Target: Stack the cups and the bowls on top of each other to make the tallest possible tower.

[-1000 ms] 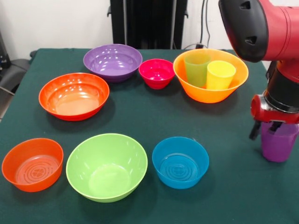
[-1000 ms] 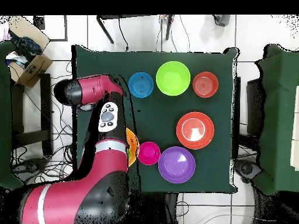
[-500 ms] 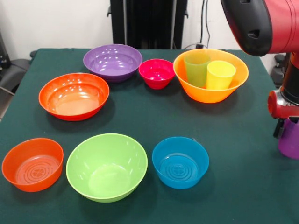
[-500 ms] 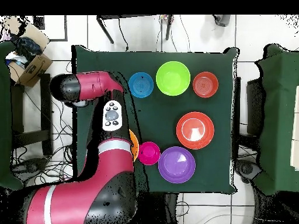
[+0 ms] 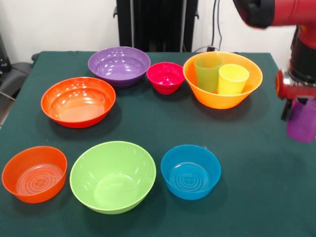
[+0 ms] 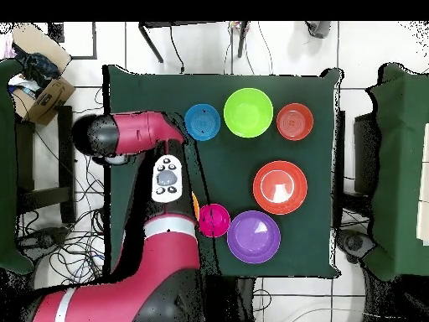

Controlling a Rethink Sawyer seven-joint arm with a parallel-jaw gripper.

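Note:
At the right edge of the front view, my gripper (image 5: 296, 105) is shut on the purple cup (image 5: 303, 126), which hangs upright above the table. The big orange bowl (image 5: 222, 97) at the back right holds the green cup (image 5: 208, 73) and the yellow cup (image 5: 232, 78), both upright. The other bowls stand apart: purple (image 5: 119, 65), small pink (image 5: 165, 77), wide red-orange (image 5: 78, 101), small orange (image 5: 34, 173), big lime green (image 5: 112, 176) and small blue (image 5: 190, 171). No tower stands. In the overhead view my arm (image 6: 159, 210) hides the gripper, the cups and most of the orange bowl (image 6: 195, 206).
The dark green tablecloth (image 5: 148, 123) covers the table, with bare cloth in the middle and at the front right. A black stand (image 5: 155, 24) rises behind the far edge. In the overhead view, chairs and a cardboard box (image 6: 38, 92) flank the table.
The purple cup has gone up off the table in my gripper, after a swing towards the right edge. The bowls and the other two cups have not moved.

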